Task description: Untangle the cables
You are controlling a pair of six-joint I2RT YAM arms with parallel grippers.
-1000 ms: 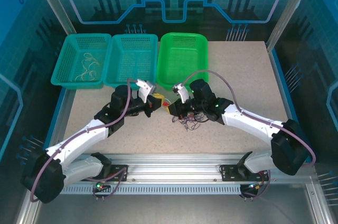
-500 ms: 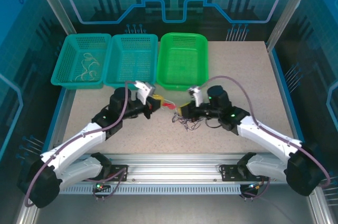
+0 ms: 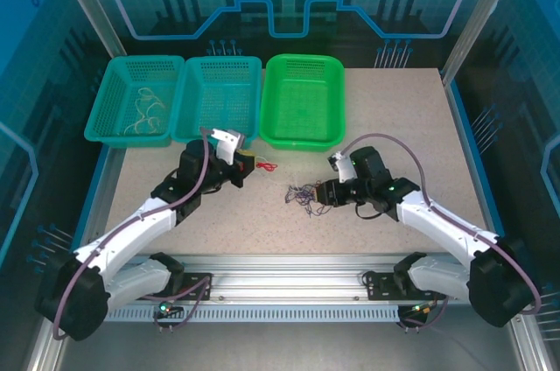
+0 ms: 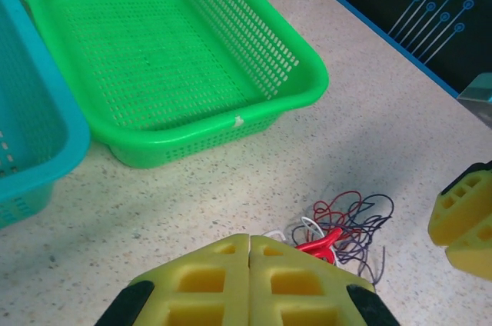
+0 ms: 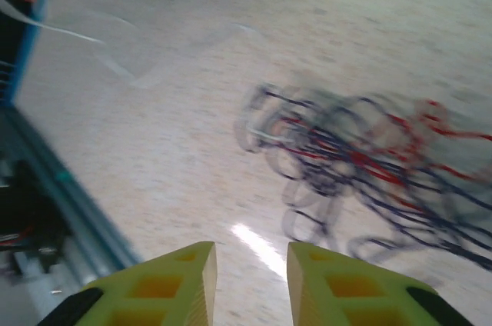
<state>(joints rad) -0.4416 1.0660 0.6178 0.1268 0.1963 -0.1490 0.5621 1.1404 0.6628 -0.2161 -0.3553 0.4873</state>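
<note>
A small clump of dark purple, red and white cables (image 3: 304,195) lies on the speckled table between the two arms. My left gripper (image 3: 248,164) is shut, and a red cable (image 3: 268,166) sticks out from its tip, apart from the clump. In the left wrist view the yellow fingers (image 4: 250,238) are pressed together; the red cable (image 4: 324,243) pokes out beside the right finger, with the clump (image 4: 354,221) beyond it. My right gripper (image 3: 324,192) sits just right of the clump, open and holding nothing. The blurred right wrist view shows its gap (image 5: 250,264) and the cables (image 5: 361,158) ahead.
Three baskets line the back of the table: a teal basket (image 3: 112,124) holding cream strands (image 3: 147,108), a second teal basket (image 3: 186,100), and a green basket (image 3: 269,100). The green basket's rim (image 4: 231,124) is close ahead of the left gripper. The right gripper's fingers (image 4: 464,218) show at the left wrist view's edge.
The right gripper opened, let go of the red cable and drew back to the right. The left gripper pulled back left with the red cable. The clump still lies on the table.
</note>
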